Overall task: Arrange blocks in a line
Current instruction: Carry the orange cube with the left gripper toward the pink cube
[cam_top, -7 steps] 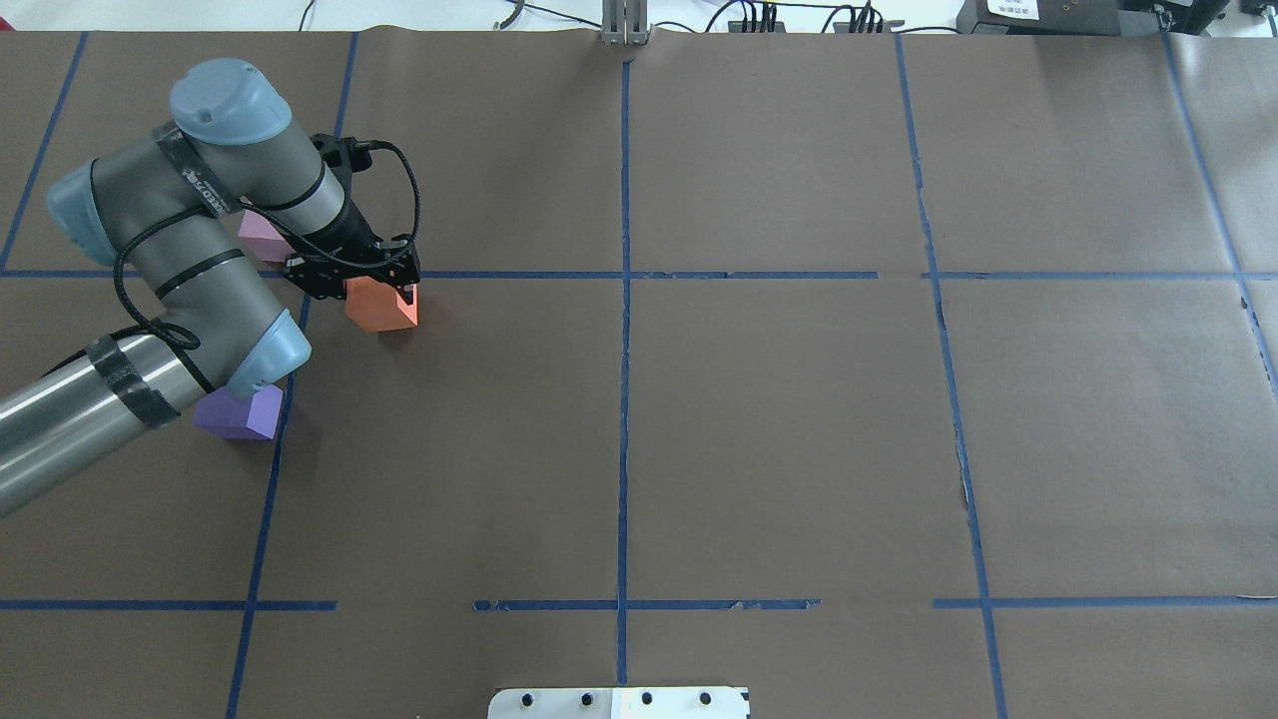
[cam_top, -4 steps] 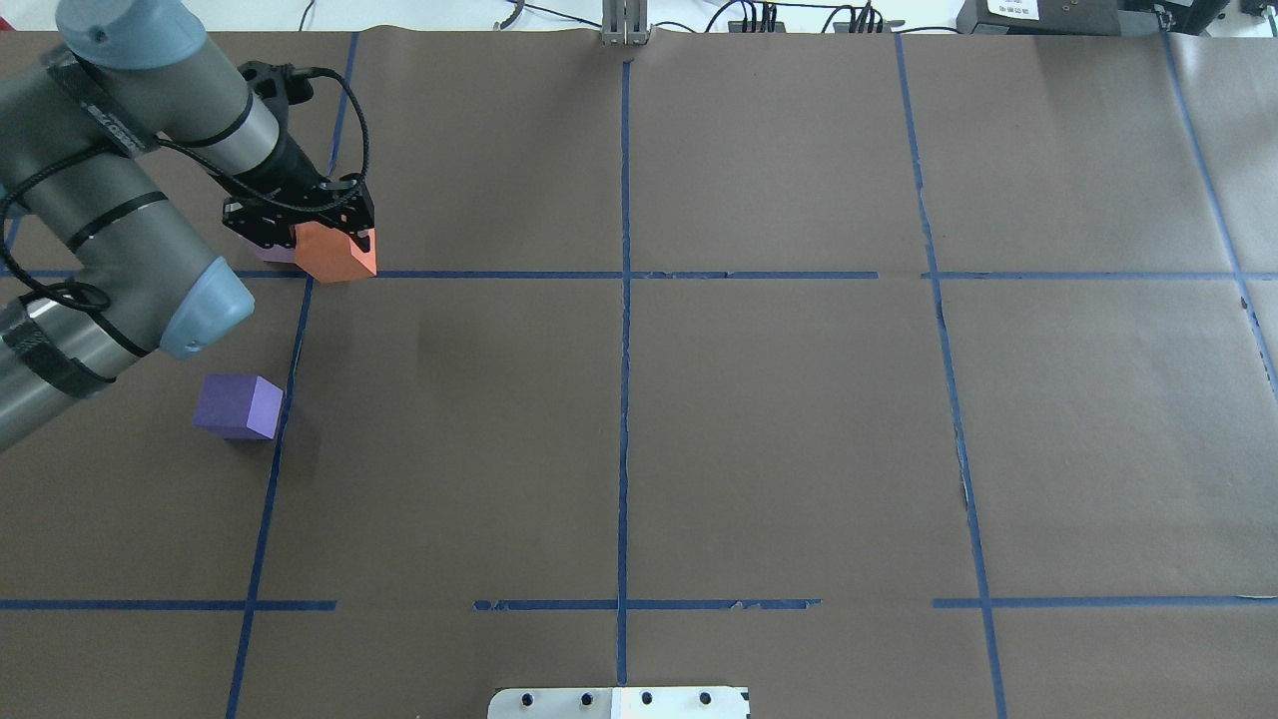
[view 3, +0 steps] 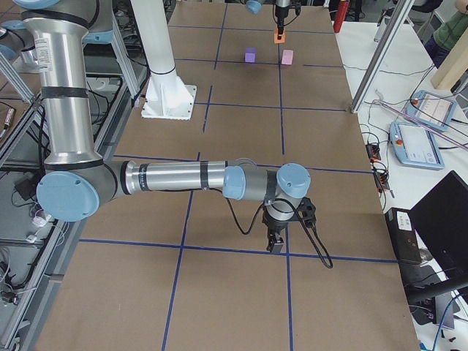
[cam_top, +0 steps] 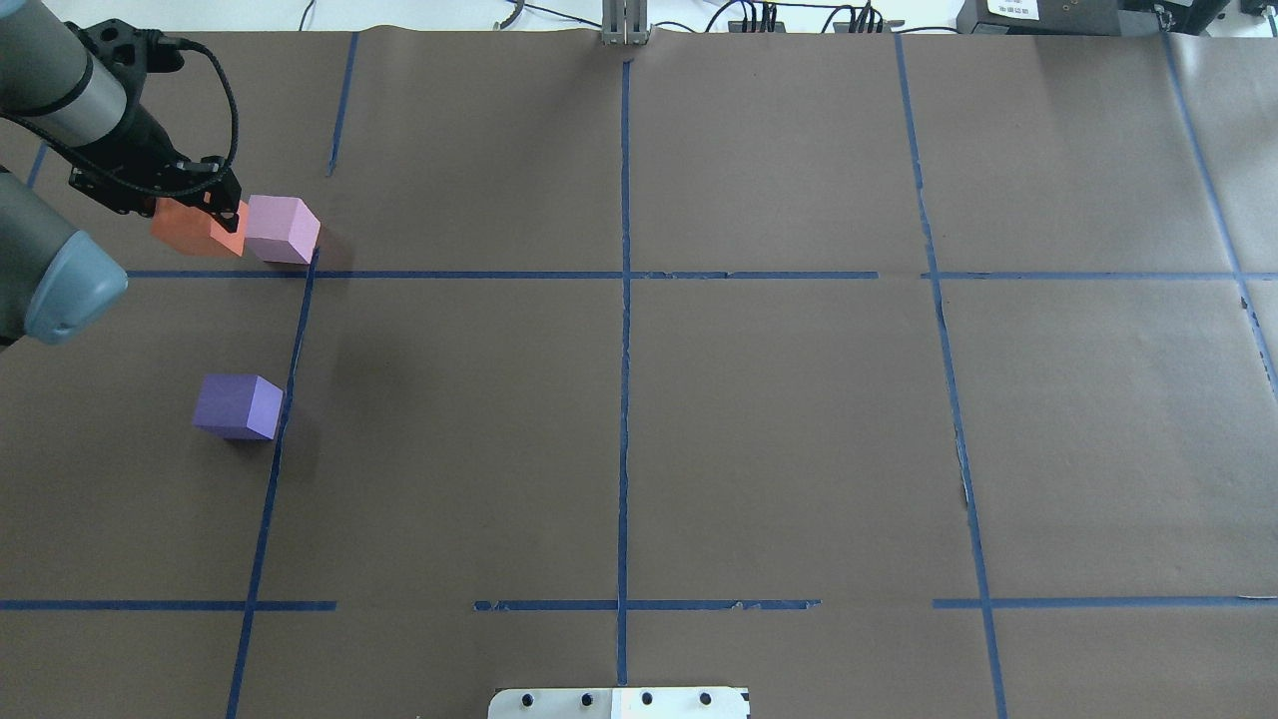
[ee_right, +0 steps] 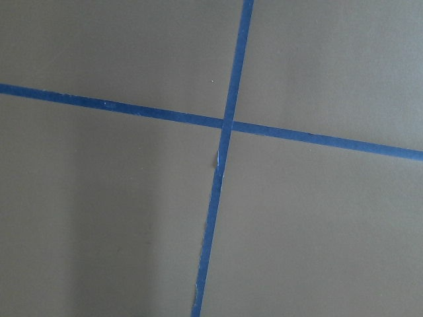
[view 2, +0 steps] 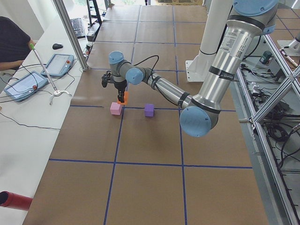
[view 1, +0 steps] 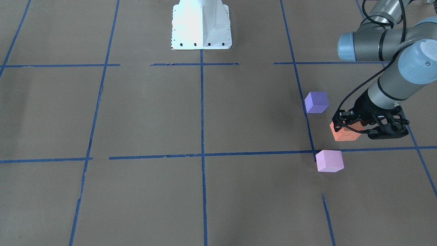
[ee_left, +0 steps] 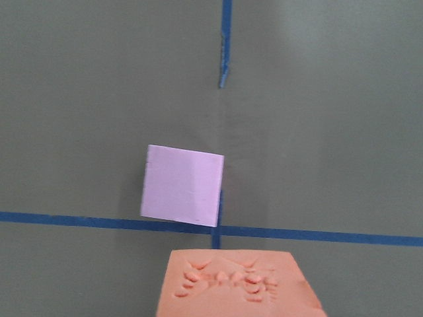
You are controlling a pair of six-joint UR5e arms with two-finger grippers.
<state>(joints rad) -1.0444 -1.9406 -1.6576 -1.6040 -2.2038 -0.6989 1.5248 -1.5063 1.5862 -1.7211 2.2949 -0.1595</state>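
Grip: left gripper (cam_top: 197,203) has its fingers pressed onto the small matte orange foam cube (cam_top: 195,232), pinching it from above at the far left of the brown paper-covered table (cam_top: 779,419)
Cube height: the orange cube hangs well clear of the paper
Lilac neighbour: small matte pale pink-lilac foam cube (cam_top: 283,230) sits at a crossing of blue tape lines (cam_top: 449,275), just right of the orange cube in the overhead view; the wrist view shows it straight ahead of the held cube, with bare paper between them
Violet neighbour: small matte dark violet-purple foam cube (cam_top: 238,406) stands nearer the robot, well apart from both, beside the same near-to-far tape line
Deciding relation: the front-facing view puts the orange cube between the lilac cube and the violet cube in depth, but right of the line those two make; a row probably needs it carried left in that view
Long axis: none, the cubes being equal on every side
Nearer arm: left, since all three cubes lie in its half
Other tool: right gripper (view 3: 276,243) hangs low over the table's right end, seen only from the side, so spread or closed cannot be told
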